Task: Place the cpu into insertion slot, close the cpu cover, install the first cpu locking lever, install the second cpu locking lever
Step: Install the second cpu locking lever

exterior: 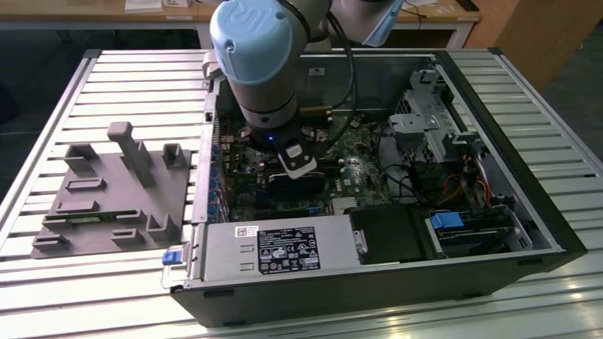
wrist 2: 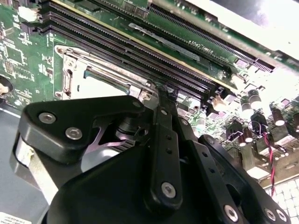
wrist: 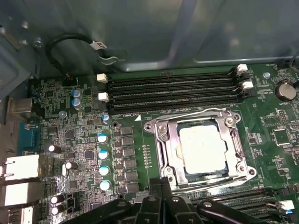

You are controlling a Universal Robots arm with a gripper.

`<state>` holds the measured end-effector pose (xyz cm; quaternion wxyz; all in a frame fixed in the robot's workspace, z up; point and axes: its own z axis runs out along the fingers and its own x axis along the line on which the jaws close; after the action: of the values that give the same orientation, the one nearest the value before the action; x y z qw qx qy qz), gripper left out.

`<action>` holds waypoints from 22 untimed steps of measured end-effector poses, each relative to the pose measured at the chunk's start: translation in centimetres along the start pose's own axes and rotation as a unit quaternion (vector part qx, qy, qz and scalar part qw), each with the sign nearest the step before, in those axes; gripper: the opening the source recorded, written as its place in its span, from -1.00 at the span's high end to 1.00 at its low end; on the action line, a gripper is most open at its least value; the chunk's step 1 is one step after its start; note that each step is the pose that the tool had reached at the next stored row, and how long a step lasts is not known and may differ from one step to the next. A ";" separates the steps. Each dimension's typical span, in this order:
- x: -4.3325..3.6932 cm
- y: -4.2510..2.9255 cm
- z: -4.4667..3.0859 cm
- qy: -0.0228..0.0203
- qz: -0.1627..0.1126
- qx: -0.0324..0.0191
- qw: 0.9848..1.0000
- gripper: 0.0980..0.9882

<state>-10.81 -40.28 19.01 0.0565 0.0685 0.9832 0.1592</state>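
In the first wrist view the cpu, a pale silvery square, lies in the insertion slot on the green motherboard. The cpu cover, a silver frame, lies flat around it. My gripper is shut, with its black fingertips together at the socket's edge next to a thin silver lever rod; nothing shows between them. The second wrist view has the same gripper ending at a corner of the cover, with the cpu showing through its window. In the exterior view the gripper reaches down inside the open computer case.
Black memory slots run along one side of the socket. Blue-topped capacitors stand beside it. In the exterior view, the case wall, drive cage and power supply hem the arm in. A grey fixture plate lies at the exterior view's left.
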 end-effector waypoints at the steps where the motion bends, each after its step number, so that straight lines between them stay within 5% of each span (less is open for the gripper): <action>1: 0.02 0.00 0.09 0.000 0.000 0.000 1.000 0.99; 10: 0.07 -0.01 0.28 -0.002 -0.002 0.008 1.000 0.99; 19: -0.14 0.75 -1.94 -0.002 -0.002 0.009 1.000 0.99; 22: -0.19 0.85 -2.12 -0.002 -0.002 0.008 1.000 0.99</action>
<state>-10.81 -40.16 21.29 0.0584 0.0678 0.9845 0.1507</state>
